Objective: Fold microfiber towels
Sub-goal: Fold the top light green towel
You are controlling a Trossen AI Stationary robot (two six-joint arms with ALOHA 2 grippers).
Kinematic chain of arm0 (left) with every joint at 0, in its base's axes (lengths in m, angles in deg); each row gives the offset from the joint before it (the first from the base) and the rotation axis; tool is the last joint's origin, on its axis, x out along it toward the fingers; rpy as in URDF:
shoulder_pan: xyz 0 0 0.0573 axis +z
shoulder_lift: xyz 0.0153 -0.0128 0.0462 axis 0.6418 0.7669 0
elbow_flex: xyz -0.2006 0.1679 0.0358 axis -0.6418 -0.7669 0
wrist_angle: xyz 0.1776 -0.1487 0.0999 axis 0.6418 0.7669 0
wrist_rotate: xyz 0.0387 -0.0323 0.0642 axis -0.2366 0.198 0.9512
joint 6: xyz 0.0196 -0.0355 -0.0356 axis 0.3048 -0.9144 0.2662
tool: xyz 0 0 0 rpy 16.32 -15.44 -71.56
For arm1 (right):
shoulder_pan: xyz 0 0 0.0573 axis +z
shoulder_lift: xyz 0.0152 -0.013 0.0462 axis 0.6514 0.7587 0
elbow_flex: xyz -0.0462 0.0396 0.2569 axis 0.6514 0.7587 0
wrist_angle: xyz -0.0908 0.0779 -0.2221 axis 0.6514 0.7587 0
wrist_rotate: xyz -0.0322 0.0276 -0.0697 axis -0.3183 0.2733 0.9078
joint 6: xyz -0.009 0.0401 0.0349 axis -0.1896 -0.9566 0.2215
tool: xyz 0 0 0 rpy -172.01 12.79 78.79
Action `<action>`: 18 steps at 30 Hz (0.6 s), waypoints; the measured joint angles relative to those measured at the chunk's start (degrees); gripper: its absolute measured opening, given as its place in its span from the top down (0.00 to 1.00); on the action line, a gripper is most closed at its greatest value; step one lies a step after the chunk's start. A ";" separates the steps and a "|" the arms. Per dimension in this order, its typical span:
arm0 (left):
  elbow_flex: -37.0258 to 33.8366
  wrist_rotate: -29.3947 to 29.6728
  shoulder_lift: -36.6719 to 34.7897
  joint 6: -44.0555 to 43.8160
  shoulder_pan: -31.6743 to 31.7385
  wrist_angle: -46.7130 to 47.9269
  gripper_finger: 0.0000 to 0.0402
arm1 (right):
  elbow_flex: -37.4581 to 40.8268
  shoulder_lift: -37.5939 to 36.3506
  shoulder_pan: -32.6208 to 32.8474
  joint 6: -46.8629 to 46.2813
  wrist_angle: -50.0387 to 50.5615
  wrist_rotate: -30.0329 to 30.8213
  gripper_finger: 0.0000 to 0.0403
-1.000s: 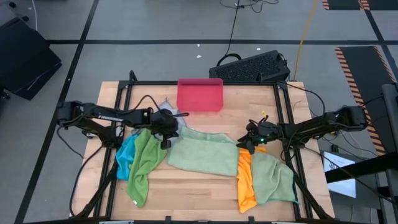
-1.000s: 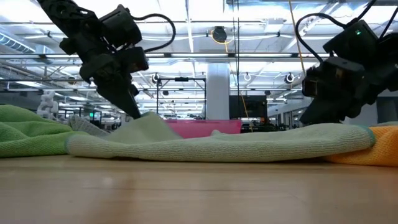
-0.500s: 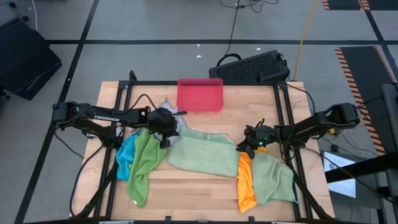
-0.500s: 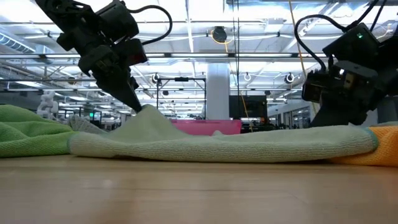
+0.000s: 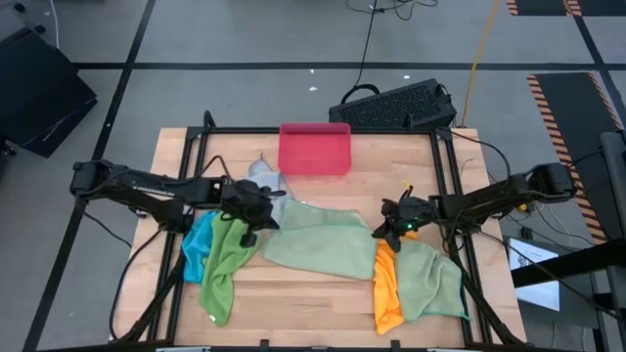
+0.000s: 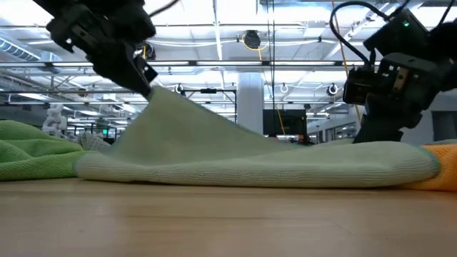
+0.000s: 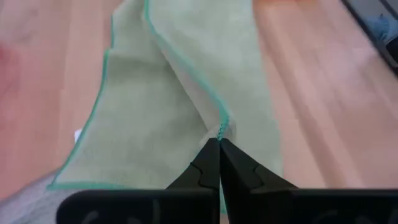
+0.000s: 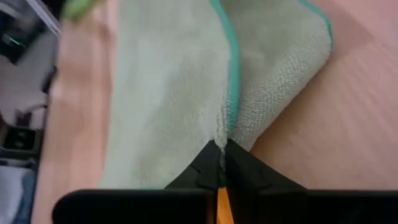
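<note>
At the near edge of the bench (image 5: 323,308), a bright green towel (image 5: 227,259) trails down on the left, beside a blue towel (image 5: 199,244). On the right, an orange towel (image 5: 387,288) lies beside a light green towel (image 5: 430,279). Between them, across the middle of the bench, spreads a pale green towel (image 5: 318,240), the one both arms are working on.

The left gripper (image 5: 256,207) has its fingers (image 7: 208,168) clenched on the towel's left near corner, pinching the teal-stitched edge; in the low view that corner is raised off the bench, so the cloth slopes down to the right. The right gripper (image 5: 391,225) has its fingers (image 8: 217,165) clenched on the towel's right edge, low and close to the bench, where the cloth meets the orange towel.

Farther back, a grey towel (image 5: 264,176) lies bunched just behind the left gripper. A pink-red tray (image 5: 314,149) sits at the far edge of the bench.
</note>
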 joint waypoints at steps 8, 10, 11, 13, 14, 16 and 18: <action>0.02 12.78 -4.76 -0.25 -3.97 -1.25 0.99 | -11.82 -4.61 1.83 6.49 25.43 7.48 0.98; 0.07 17.69 -4.66 -1.23 -3.48 -1.20 0.99 | -13.66 -5.21 1.83 7.83 27.91 10.08 0.98; 0.03 19.48 -4.55 -1.71 -3.07 -0.63 0.99 | -14.08 -5.20 1.83 8.34 28.02 10.79 0.97; 0.04 21.04 -3.30 -2.78 -2.09 -0.83 0.99 | -14.15 -5.08 1.83 9.04 28.20 11.38 0.96; 0.04 21.06 -2.42 -3.12 -1.58 -0.73 0.99 | -14.14 -4.73 1.83 9.10 28.35 11.90 0.96; -0.04 21.00 -0.65 -3.68 -0.92 0.05 0.99 | -14.14 -3.66 1.83 9.10 28.42 12.58 0.95; 0.07 20.98 1.93 -4.06 -0.31 -1.67 0.99 | -14.12 -2.70 1.83 8.91 28.94 14.32 0.94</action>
